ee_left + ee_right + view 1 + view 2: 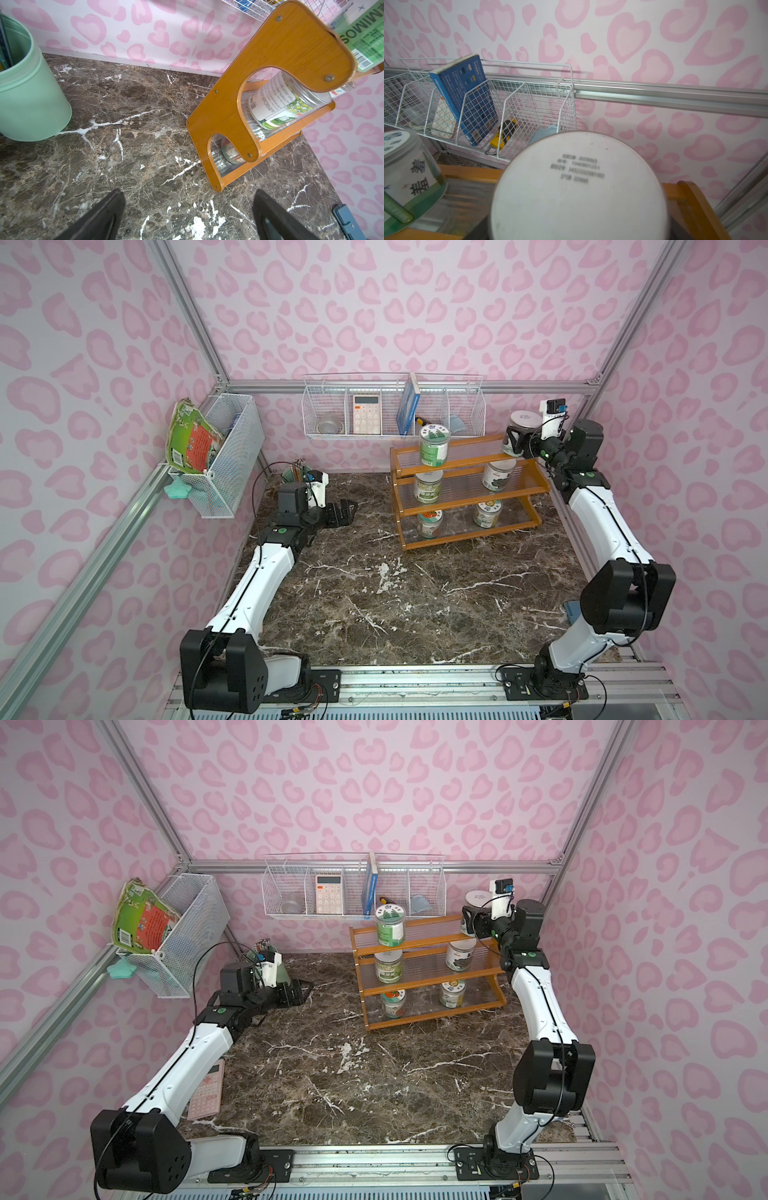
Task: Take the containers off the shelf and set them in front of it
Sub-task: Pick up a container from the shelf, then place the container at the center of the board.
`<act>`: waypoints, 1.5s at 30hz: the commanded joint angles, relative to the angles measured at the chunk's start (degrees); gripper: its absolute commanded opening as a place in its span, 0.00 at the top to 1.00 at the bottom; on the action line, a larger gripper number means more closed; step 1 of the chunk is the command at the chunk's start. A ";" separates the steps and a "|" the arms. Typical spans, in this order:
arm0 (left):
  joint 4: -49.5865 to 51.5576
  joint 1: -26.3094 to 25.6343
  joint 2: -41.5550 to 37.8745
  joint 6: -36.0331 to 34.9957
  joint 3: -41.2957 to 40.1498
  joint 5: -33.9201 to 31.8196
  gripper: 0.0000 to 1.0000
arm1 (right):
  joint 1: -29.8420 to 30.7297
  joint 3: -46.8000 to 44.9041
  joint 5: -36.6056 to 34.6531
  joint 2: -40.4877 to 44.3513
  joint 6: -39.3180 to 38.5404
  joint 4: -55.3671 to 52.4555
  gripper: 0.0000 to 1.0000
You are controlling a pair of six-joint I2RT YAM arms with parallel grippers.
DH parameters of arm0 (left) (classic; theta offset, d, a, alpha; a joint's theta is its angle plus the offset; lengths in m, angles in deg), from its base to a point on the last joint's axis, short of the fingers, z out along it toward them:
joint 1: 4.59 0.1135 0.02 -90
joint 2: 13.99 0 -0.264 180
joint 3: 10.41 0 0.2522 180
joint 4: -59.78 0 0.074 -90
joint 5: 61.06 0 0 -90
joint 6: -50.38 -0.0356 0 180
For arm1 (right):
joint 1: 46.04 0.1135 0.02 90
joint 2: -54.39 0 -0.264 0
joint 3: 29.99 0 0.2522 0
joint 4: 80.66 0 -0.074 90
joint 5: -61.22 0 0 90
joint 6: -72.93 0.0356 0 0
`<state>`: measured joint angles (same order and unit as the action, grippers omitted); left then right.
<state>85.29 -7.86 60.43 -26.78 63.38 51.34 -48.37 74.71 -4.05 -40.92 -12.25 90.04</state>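
**Right pincer closed on the top-tier jar**

The right pincer point(514, 444) has its black jaws drawn in against both sides of the white-lidded jar point(526, 422) at the right end of the wooden stepped shelf point(469, 536), top tier. From the right wrist view the round white lid with blurred printed lines fills the foreground; I cannot tell whether the jar's base touches the tier.

The other five jars stand upright on the shelf: a green-labelled jar point(434, 445) at the left of the top tier, two jars point(428, 487) on the middle tier and two jars point(487, 514) on the bottom tier.

The left pincer point(343, 512) hangs well above the marble tabletop point(374, 605) near the mint-green cup point(31, 93), jaws spread wide, holding nothing.
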 commanded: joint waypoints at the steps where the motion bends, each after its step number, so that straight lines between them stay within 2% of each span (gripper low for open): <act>1: -1.20 0.11 -0.18 -0.08 -0.09 0.72 0.01 | 0.02 -1.55 -0.69 2.47 0.63 3.97 0.36; 4: -1.38 0.02 -0.32 0.10 -0.18 0.90 0.01 | 0.04 -4.09 -0.99 5.28 0.74 3.96 0.36; 8: -1.55 0.02 -0.50 0.30 -0.35 0.98 0.01 | 0.65 -12.24 -2.76 12.48 1.51 6.12 0.36; 17: -2.32 -0.03 -0.06 1.06 -0.27 1.95 0.01 | 4.01 -33.97 -13.82 32.43 1.68 6.75 0.38; 27: -2.67 -1.19 -0.33 1.05 -0.79 1.96 0.01 | 6.33 -51.69 -21.80 47.30 6.03 7.67 0.39; 34: -1.23 -4.68 -0.50 -1.04 -0.75 -0.55 0.01 | 8.14 -64.08 -27.15 52.42 9.39 11.63 0.40; 39: -0.49 -7.07 -0.33 -2.10 -0.72 -2.22 0.01 | 11.67 -70.02 -36.78 53.83 11.52 14.73 0.40; 45: -0.25 -8.02 -0.23 -2.50 -0.62 -2.88 0.01 | 13.66 -75.28 -46.94 50.92 13.54 20.24 0.41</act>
<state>84.57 -15.66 60.27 -28.15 62.57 49.15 -34.88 0.79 -43.13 10.91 -0.71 103.51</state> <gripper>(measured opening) 0.993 0.830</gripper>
